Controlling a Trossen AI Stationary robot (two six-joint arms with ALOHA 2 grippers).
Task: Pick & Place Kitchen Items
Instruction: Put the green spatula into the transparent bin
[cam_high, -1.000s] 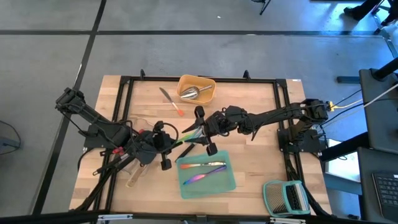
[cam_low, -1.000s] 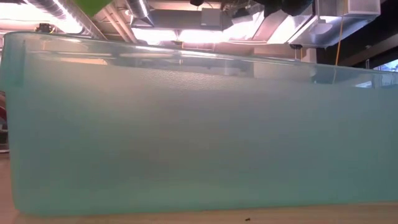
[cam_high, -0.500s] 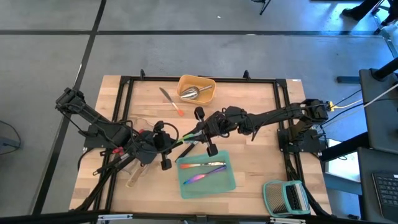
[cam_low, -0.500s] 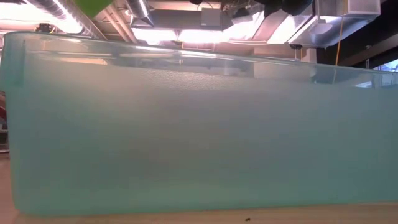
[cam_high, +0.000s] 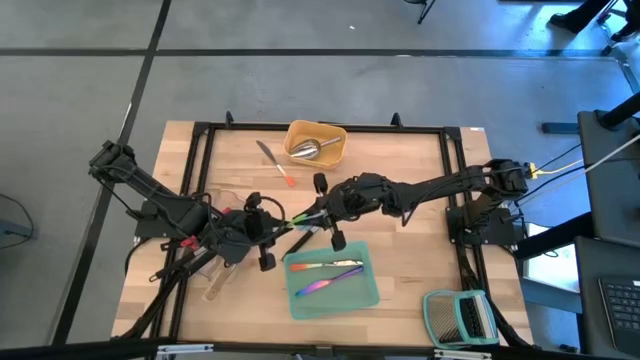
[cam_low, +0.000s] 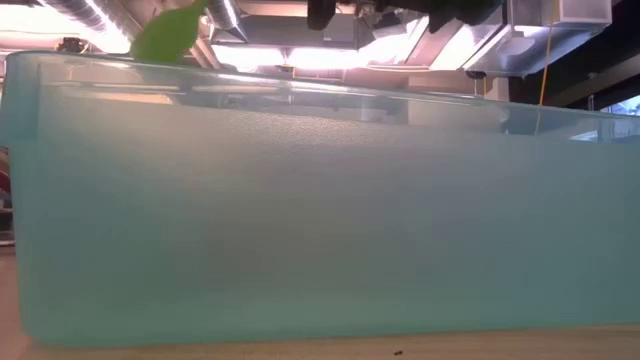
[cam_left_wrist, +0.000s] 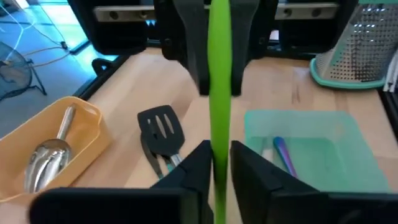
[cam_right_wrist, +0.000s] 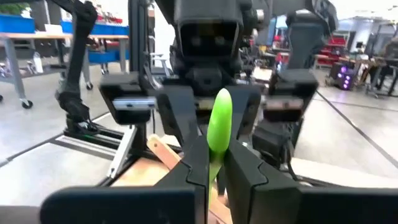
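High view: both arms meeting mid-table over one green-handled utensil (cam_high: 303, 217), just beyond the teal tray (cam_high: 368, 293). Left gripper (cam_high: 267, 233) at one end, fingers (cam_left_wrist: 200, 163) starting to loosen around the green handle. Right gripper (cam_high: 327, 211) closed on the other end, fingers (cam_right_wrist: 194, 163) squeezing it. Compared with a second ago, right gripper drawn slightly toward the left one, and the green end now dipped lower above the tray wall in the low view (cam_low: 168, 33). Looks like a handover at its midpoint; one gripper has yet to let go. Black slotted turner (cam_left_wrist: 161, 129) lying on the table beneath; steel scoop (cam_high: 306, 150) in the yellow tray (cam_high: 336, 135).
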